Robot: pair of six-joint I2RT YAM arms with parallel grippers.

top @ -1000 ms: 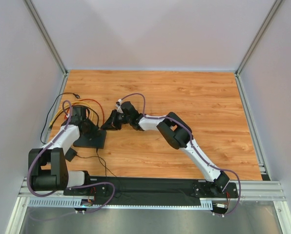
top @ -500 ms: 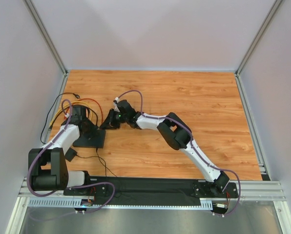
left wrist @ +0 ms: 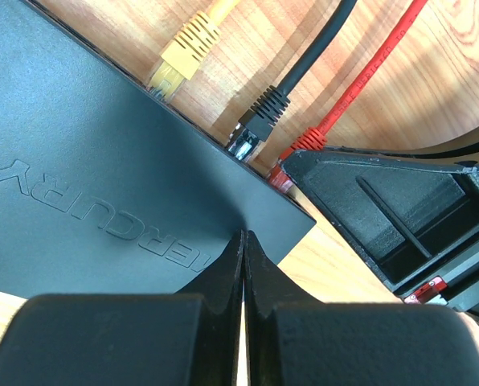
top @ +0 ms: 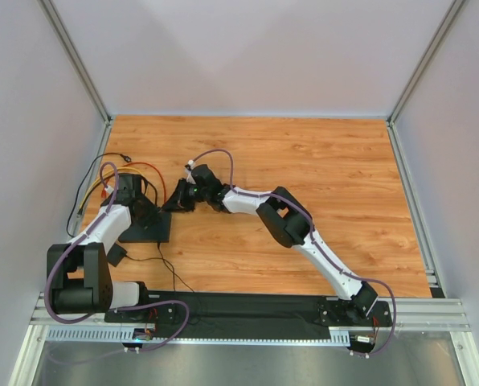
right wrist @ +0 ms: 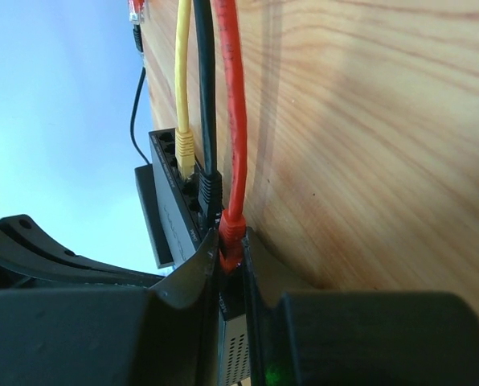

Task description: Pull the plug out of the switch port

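The switch [top: 149,231] is a flat black box at the table's left; it also shows in the left wrist view [left wrist: 103,185]. Yellow [left wrist: 187,48], black [left wrist: 259,121] and red [left wrist: 300,149] plugs sit in a row at its port edge. My left gripper [left wrist: 244,235] is shut and empty, its tips resting on the switch's top near the corner. My right gripper [right wrist: 231,251] is shut on the red plug [right wrist: 231,232], whose tip is still at the switch's port face [right wrist: 171,213]. In the top view the right gripper [top: 173,204] is at the switch's far right corner.
The yellow [right wrist: 181,72], black [right wrist: 205,72] and red [right wrist: 230,96] cables run away over the wood toward the left wall. A small black adapter [top: 116,256] and thin black cord lie near the left arm's base. Enclosure walls stand close on the left.
My right gripper has moved slightly left at the switch's port edge and still grips the red plug. The left gripper stays pressed on the switch.
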